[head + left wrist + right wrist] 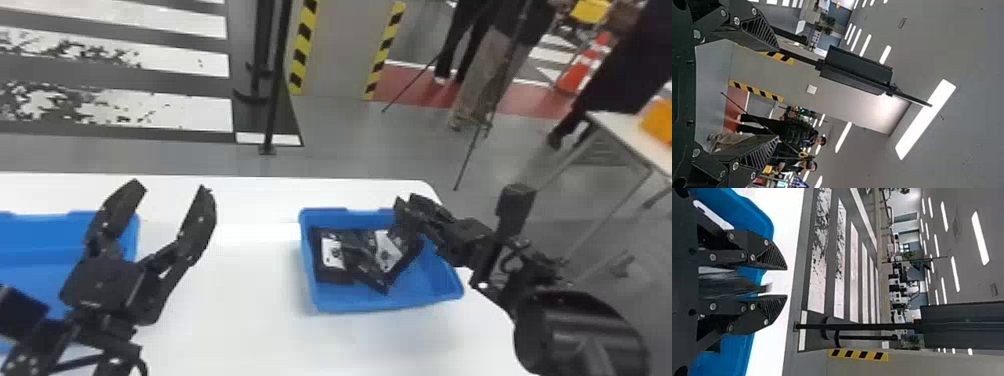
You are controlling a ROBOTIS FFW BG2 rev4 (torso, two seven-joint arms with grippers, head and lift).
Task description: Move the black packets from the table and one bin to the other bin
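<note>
1. Striped flooring lies beyond the white tabletop, which carries the left bin and the right bin.
2. Black packets overlap inside the right bin. Over its far right part, the right claw has its fingers slightly parted, with a blurred packet between them; it looks released rather than pinched.
3. The left claw waits beside the left bin, spread wide and holding nothing.
4. To place this packet well, keep the right claw low, let the packet settle flat, then lift straight up so no edge snags.
5. Head view gives the pile's lie against the bin walls; right wrist view gives the gap between the fingers. Left wrist view adds ceiling lights beyond its open claw.
</note>
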